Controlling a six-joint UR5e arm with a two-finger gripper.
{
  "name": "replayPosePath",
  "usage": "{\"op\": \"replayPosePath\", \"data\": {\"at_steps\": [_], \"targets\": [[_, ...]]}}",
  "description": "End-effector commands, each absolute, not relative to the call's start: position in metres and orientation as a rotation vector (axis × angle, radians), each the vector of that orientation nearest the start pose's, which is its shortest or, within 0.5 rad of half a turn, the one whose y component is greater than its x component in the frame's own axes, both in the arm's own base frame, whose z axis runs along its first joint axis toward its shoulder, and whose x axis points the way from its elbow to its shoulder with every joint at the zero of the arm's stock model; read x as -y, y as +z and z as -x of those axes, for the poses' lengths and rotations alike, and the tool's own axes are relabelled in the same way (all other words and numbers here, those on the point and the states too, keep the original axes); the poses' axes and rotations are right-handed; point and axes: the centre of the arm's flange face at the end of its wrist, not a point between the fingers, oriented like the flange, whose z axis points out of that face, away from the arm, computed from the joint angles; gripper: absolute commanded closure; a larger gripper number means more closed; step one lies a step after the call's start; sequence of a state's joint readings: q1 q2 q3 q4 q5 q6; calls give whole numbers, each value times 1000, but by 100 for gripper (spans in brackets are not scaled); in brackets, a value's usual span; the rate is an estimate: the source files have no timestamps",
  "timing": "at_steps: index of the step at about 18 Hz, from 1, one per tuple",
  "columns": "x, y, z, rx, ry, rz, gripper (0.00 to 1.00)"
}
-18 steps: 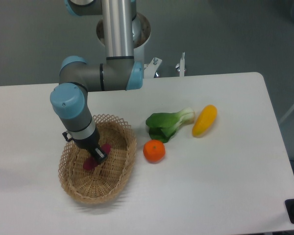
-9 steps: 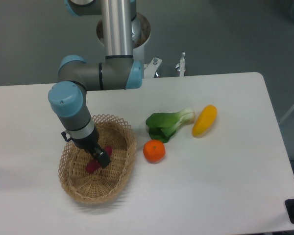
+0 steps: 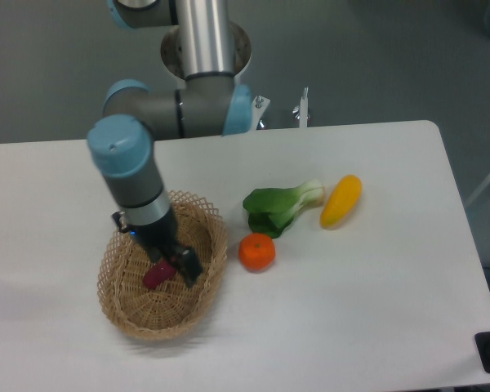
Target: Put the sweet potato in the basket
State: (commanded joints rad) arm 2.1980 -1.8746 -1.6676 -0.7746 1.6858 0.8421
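In the basket (image 3: 122,306); sweet potato (image 3: 158,274) beside pincer (image 3: 184,265).

We see an orange fruit (image 3: 257,252) on the white table (image 3: 376,302); a leafy green vegetable (image 3: 281,207) at its one o'clock, a yellow vegetable (image 3: 341,201) at that one's three o'clock.

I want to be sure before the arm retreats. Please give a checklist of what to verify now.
1. Sweet potato lies inside the basket: ok.
2. Gripper is off the sweet potato, beside it: ok.
3. Fingers open or shut: open.
4. Gripper is above the basket rim: ok.
5. Orange, bok choy and yellow vegetable lie apart from the basket: ok.
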Motion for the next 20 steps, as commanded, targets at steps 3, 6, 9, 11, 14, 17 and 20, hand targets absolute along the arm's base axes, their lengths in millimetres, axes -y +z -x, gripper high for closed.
{"op": "replayPosePath", "data": {"at_steps": [3, 6, 9, 11, 14, 17, 20], "targets": [[-546, 383, 305, -248, 545, 2869, 0], [-517, 394, 334, -262, 509, 2919, 0], [-489, 405, 357, -299, 458, 2931, 0], [-473, 413, 366, -330, 416, 2938, 0], [-456, 424, 374, -388, 395, 2932, 0], [-446, 435, 382, -394, 364, 2916, 0], [-445, 442, 385, -405, 352, 2924, 0]]}}
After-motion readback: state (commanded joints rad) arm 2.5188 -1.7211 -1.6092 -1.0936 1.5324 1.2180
